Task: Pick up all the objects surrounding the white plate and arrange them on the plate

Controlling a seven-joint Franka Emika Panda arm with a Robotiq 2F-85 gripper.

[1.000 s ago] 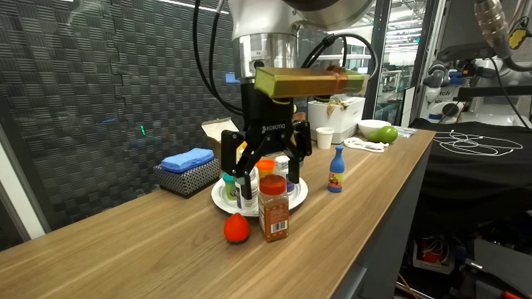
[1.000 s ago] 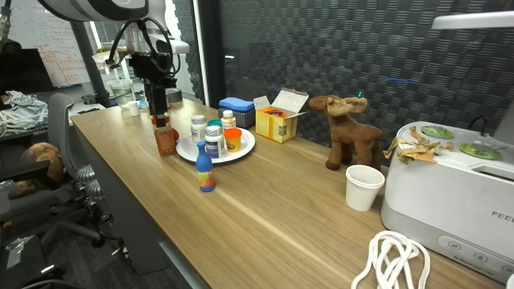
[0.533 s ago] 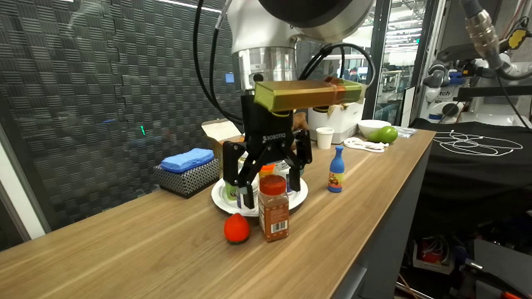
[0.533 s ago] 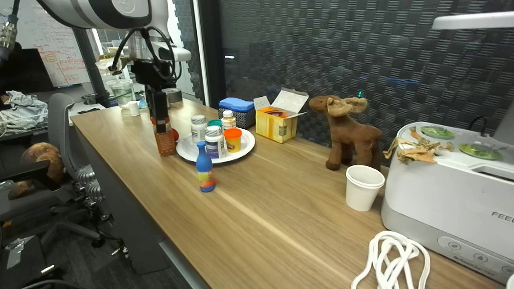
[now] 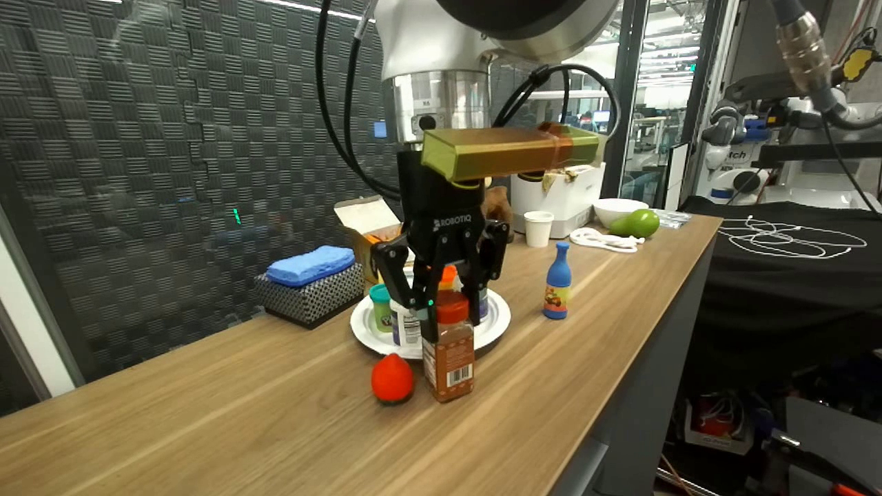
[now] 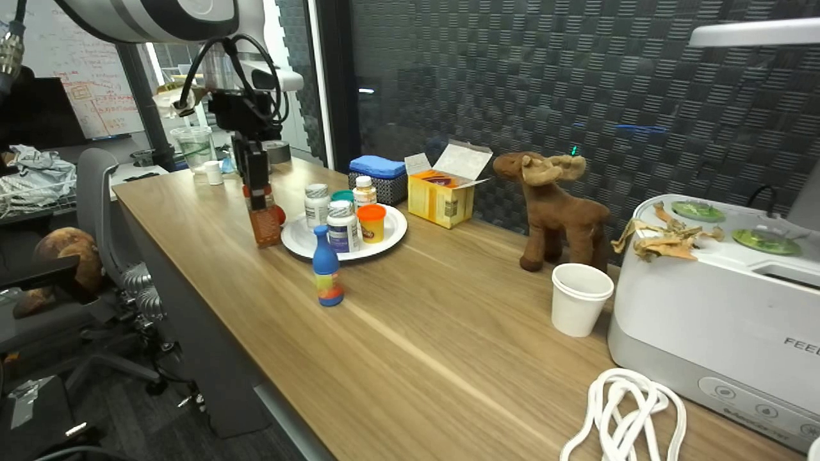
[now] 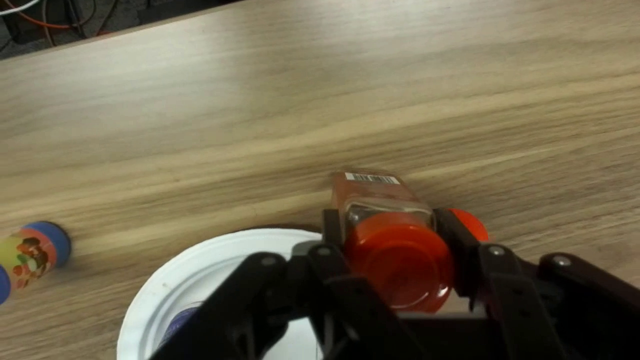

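Note:
Around the upper part of the red-capped brown jar (image 5: 449,362), my gripper (image 7: 389,225) is shut, one finger on each side just below the cap. The jar stands on the table beside the white plate (image 6: 397,227). Close by the jar, a red ball (image 5: 393,380) rests on the wood, partly covered by a finger in the wrist view. A blue bottle (image 6: 326,266) stands upright off the plate. On the plate are white pill bottles (image 6: 317,206), an orange-lidded tub (image 6: 371,225) and a teal-lidded tub (image 5: 381,310).
Behind the plate are a patterned box with a blue cloth (image 6: 378,168) and an open yellow box (image 6: 442,202). A brown toy moose (image 6: 560,211), paper cups (image 6: 580,301), a white cord (image 6: 624,410) and a white appliance (image 6: 717,307) stand farther along the table.
The gripper came down a little over the jar, then its fingers closed in on the jar's sides. The jar shifted slightly toward the red ball.

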